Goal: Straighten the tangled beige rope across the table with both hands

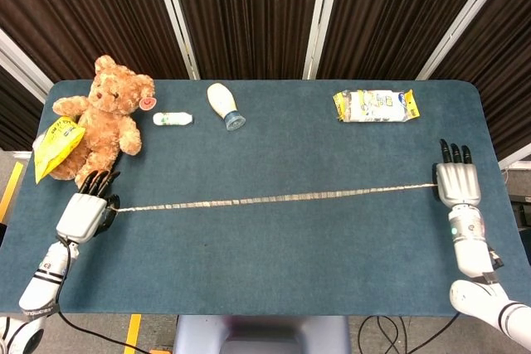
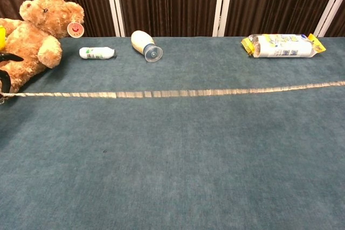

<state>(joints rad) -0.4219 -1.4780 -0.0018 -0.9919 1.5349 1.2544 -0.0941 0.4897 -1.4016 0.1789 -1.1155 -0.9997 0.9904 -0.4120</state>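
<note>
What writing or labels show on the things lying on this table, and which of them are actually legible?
No text is legible in either view.
Yellow packet by the teddy bear: dark print, too blurred.
Round tag on the bear's ear: a red mark, unreadable.
Small white bottle: green print, too small.
Cream bottle: no print visible.
Yellow-and-blue package: blue print, too small.

Dark teal carpeted table (image 1: 274, 279) carries a beige rope (image 1: 274, 199) stretched straight left to right, a brown plush teddy bear (image 1: 104, 118) and yellow snack bag (image 1: 56, 145) far left, small white tube (image 1: 172, 118), cream bottle on its side (image 1: 224, 105), yellow-ended packet (image 1: 376, 106) far right.
</note>
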